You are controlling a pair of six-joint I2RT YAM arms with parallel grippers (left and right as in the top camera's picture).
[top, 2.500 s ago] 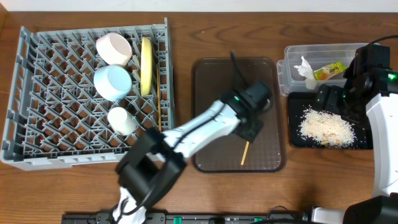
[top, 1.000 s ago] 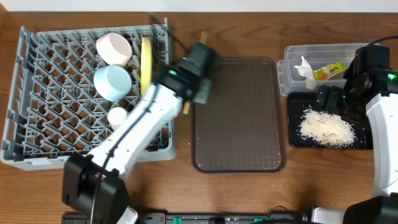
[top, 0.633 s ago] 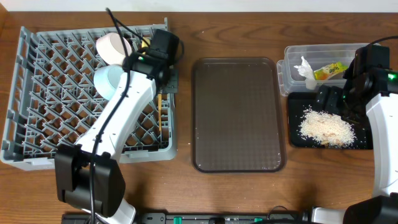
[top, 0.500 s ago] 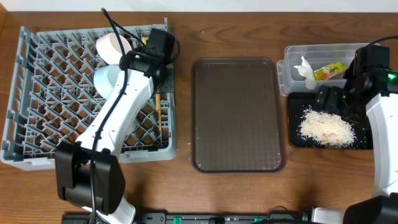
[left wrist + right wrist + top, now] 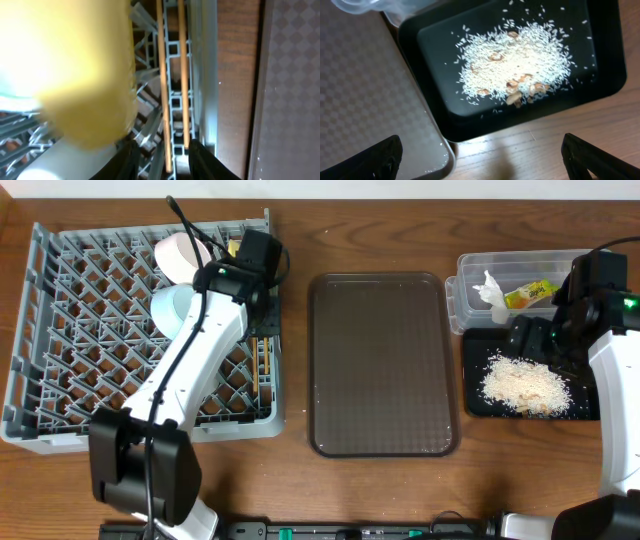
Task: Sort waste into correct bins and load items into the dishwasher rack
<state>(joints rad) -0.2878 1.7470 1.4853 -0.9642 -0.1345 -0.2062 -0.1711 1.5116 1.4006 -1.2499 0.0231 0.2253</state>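
The grey dishwasher rack [image 5: 90,370] holds a pinkish-white bowl [image 5: 178,252], a light blue bowl [image 5: 165,308] and a yellow plate [image 5: 85,65] standing on edge. Two wooden chopsticks [image 5: 262,368] lie side by side along the rack's right edge [image 5: 172,75]. My left gripper [image 5: 262,308] is open, its fingers [image 5: 165,161] straddling the chopsticks' near ends. The white cup is hidden under my arm. The clear tub [image 5: 462,292] holds the tissue [image 5: 490,292] and wrapper [image 5: 531,293]. The black tray [image 5: 474,402] holds rice scraps [image 5: 520,65]. My right gripper [image 5: 487,167] is open and empty beside it.
The brown serving tray [image 5: 380,360] lies between the rack and the bins, with nothing on it; its corner shows in the right wrist view [image 5: 365,100]. Bare wood table [image 5: 290,240] lies around everything.
My left arm has swung from the brown tray to the rack's right edge with a chopstick. That chopstick now lies beside the other one, and the jaws are open. The right arm has not moved.
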